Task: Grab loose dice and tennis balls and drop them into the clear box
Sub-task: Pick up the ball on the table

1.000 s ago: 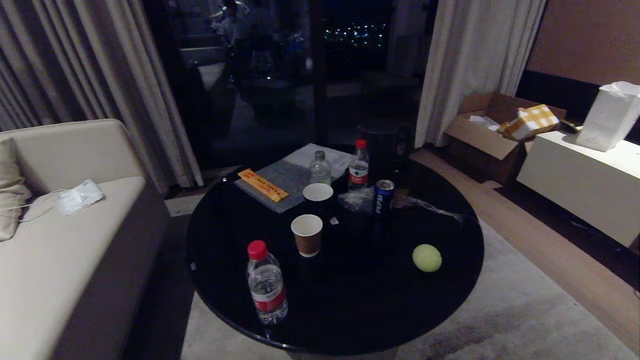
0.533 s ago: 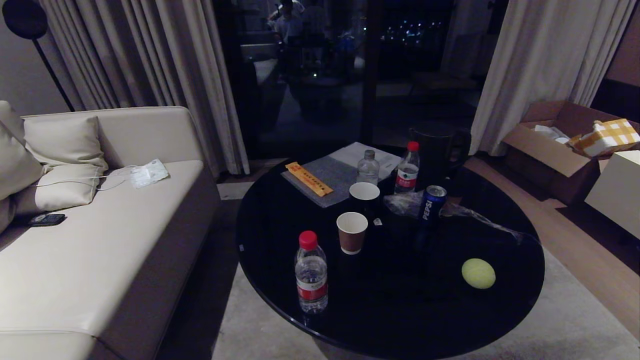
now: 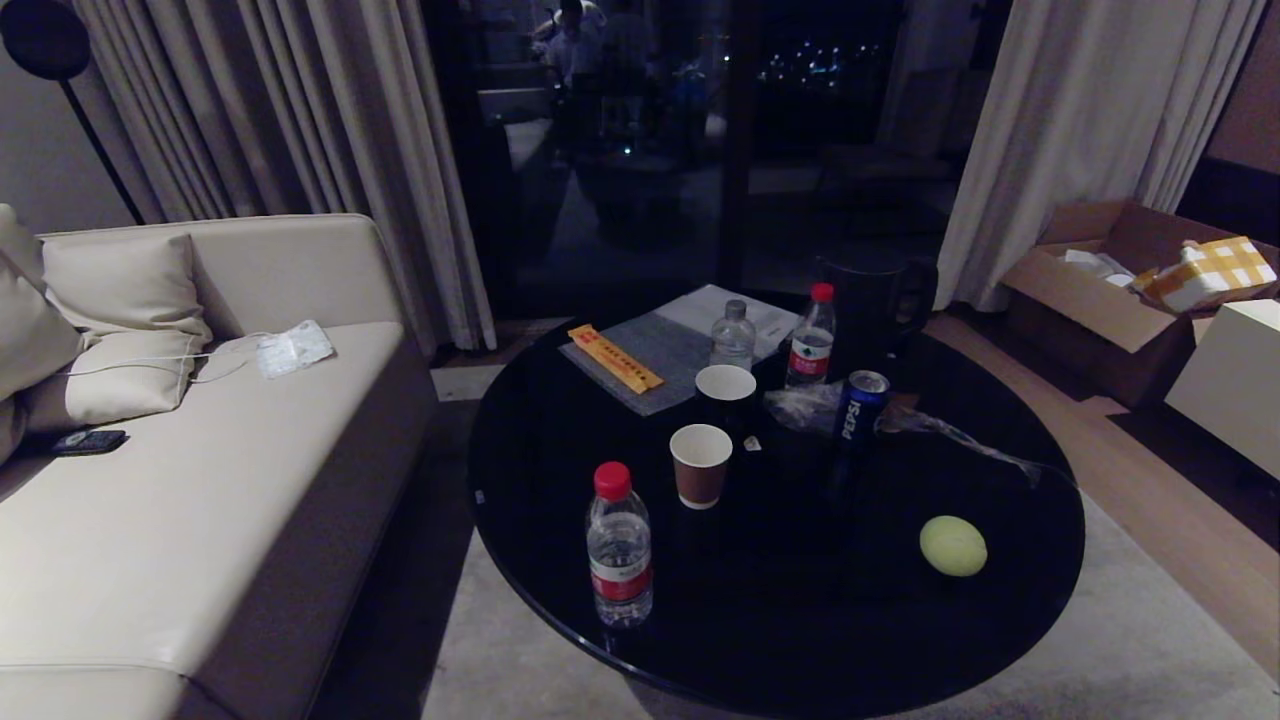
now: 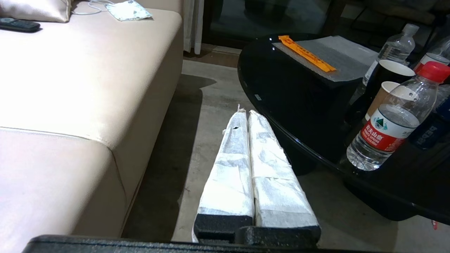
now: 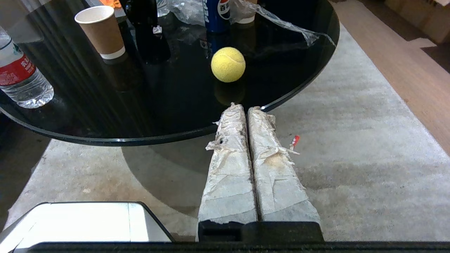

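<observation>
Tennis ball (image 3: pixel 953 545) lay alone near the right edge of a round black table (image 3: pixel 760 630), well apart from a red-capped water bottle (image 3: pixel 619 546) standing near the front-left edge. A brown paper cup (image 3: pixel 700 465) stood close to the table's centre, with a blue soda can (image 3: pixel 860 405) and crumpled clear plastic wrap (image 3: pixel 940 428) behind it toward the far right. An orange packet (image 3: pixel 614 358) rested on a grey mat (image 3: pixel 660 360) at the far edge. The right gripper (image 5: pixel 245 108) hovered just off the table's near rim, short of the ball, its taped fingers pressed together and empty. The left gripper (image 4: pixel 245 114), likewise closed on nothing, hung over the carpet between the table and a beige sofa (image 3: pixel 150 500).
</observation>
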Available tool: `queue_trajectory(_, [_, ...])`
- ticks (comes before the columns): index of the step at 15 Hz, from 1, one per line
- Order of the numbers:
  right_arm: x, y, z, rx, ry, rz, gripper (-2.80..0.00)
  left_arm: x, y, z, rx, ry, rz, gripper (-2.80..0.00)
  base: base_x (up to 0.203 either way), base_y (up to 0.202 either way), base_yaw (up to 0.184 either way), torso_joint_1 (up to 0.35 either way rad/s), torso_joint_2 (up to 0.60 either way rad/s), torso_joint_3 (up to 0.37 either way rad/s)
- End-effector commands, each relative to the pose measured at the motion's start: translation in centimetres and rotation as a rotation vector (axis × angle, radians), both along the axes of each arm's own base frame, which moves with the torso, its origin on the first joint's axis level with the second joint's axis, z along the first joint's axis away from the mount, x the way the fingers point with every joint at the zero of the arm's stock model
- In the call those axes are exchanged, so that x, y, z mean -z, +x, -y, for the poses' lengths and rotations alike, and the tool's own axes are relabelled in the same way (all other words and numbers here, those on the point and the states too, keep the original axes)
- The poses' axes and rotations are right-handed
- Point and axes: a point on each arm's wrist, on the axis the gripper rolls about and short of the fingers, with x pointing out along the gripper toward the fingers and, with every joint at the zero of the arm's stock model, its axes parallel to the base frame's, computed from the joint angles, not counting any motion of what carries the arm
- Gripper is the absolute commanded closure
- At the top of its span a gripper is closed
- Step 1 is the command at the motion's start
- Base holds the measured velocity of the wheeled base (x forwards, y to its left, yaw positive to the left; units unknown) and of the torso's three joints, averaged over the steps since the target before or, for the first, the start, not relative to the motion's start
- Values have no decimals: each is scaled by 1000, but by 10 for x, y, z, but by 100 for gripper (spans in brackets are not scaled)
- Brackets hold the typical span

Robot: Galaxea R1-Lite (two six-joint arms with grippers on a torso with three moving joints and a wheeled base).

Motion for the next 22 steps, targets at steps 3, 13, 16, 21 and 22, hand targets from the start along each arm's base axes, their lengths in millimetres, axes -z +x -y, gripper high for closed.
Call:
queue_trajectory(3, [0,0,0,0,0,-3,0,1,0,0,0,-2,-4,0,101,0,-1,1,2,3])
queue_trajectory(13, [0,0,0,-2,1,-3,0,0,0,0,0,-2,-3,0,42,0,0,1,1,-30])
queue_trajectory(16, [0,0,0,-3,1,-3,0,0,0,0,0,-2,-1,0,0,0,0,0,1,-188])
queue_trajectory(21, [0,0,0,-3,1,-3,0,1,0,0,0,-3,-4,0,0,0,0,2,-1,-195])
queue_trajectory(22, [0,0,0,-5,1,-3,0,0,0,0,0,-2,-2,0,0,0,0,-2,2,-203])
